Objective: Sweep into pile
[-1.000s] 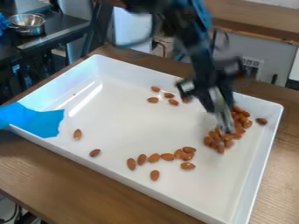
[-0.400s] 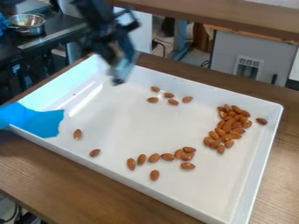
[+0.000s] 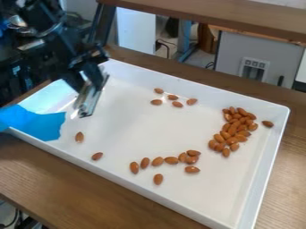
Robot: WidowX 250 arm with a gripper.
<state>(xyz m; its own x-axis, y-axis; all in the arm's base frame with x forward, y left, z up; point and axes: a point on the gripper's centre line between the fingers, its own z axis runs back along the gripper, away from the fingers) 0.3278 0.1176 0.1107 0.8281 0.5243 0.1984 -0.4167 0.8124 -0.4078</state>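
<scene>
Almonds (image 3: 236, 127) lie in the large white tray (image 3: 131, 134), and the biggest heap of them is close to its right wall. One separate almond (image 3: 268, 124) is just beside this heap, on the wall side. Five others (image 3: 177, 104) form a loose group near the far wall. A bent row (image 3: 157, 161) runs near the front wall, with one almond (image 3: 158, 179) a little apart, nearer to this wall. Two single almonds (image 3: 79, 137) are toward the left front side.

The black gripper (image 3: 85, 112) hangs over the left part of the tray, well apart from the heap. I cannot tell whether it is open or closed. Between it and the heap there is the far loose group, a little to the side.

A blue sheet (image 3: 36, 123) covers part of the tray's left edge and comes down inside, near the gripper. The tray rests on a brown wooden table (image 3: 90, 192). Behind, a metal bowl (image 3: 17, 20) is partly hidden by the arm. A grey cabinet (image 3: 230, 53) stands behind the table.
</scene>
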